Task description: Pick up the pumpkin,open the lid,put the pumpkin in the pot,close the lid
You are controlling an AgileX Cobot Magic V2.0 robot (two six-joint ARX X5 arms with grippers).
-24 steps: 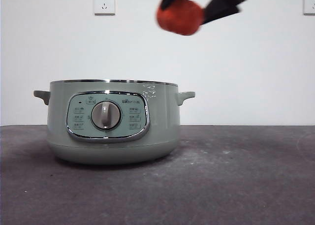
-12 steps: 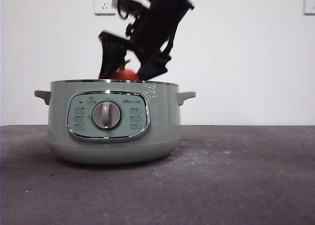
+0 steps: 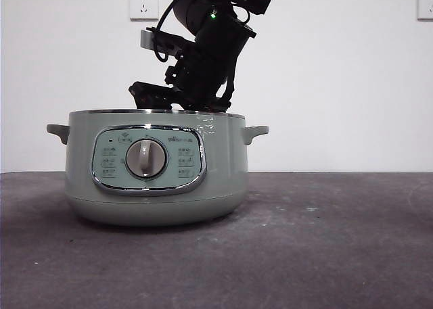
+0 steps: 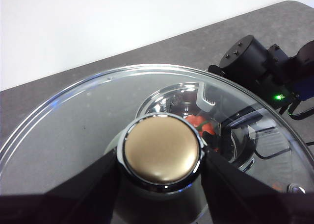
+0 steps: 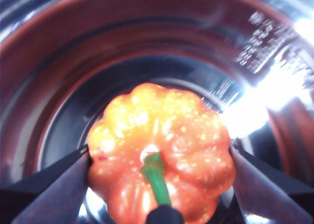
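The pale green pot [image 3: 155,167] stands open on the table, left of centre. My right gripper [image 3: 183,99] reaches down into it from above. In the right wrist view, the right gripper [image 5: 157,185] is shut on the orange pumpkin [image 5: 159,158] low inside the pot's dark shiny bowl [image 5: 98,47]. In the front view the pumpkin is hidden behind the pot wall. My left gripper [image 4: 162,172] is shut on the knob [image 4: 162,150] of the glass lid [image 4: 73,116] and holds it above the pot. The pumpkin [image 4: 200,123] shows through the glass.
The dark grey table [image 3: 325,241] stretches to the right of the pot. A white wall behind carries two sockets [image 3: 143,3] [image 3: 425,5]. The right arm [image 4: 255,62] shows in the left wrist view beside the lid.
My right gripper has come down and to the left with the pumpkin, from high above the pot into its bowl. The pumpkin has dropped behind the rim in the front view.
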